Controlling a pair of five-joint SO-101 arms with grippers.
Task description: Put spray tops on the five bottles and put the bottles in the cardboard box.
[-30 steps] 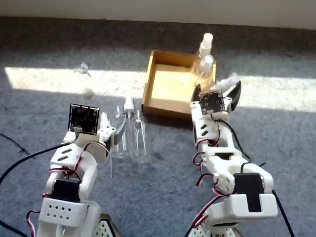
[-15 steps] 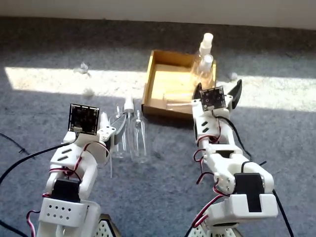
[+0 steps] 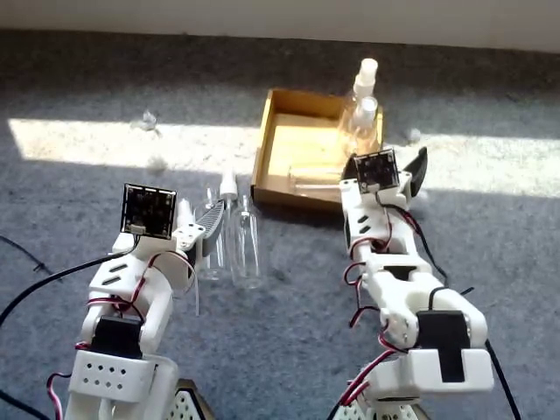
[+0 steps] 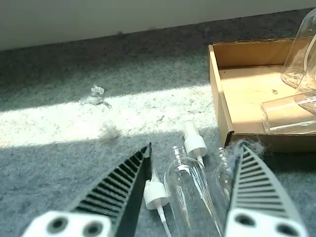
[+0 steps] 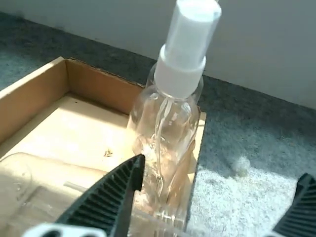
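Nearest, the left gripper hangs with jaws apart over two uncapped bottles and what look like loose spray tops on the grey surface; that pair is left to do. Beyond, the right gripper gapes, holding nothing, at the cardboard box. A lying bottle rests inside, absent a second ago. Two capped bottles stand at the far corner

Our left arm sits bent at the elbow, and our left gripper tilts downward with its jaws spread apart. Our right arm stretches farther forward, and our right gripper gapes wide, its black finger splayed out to the side
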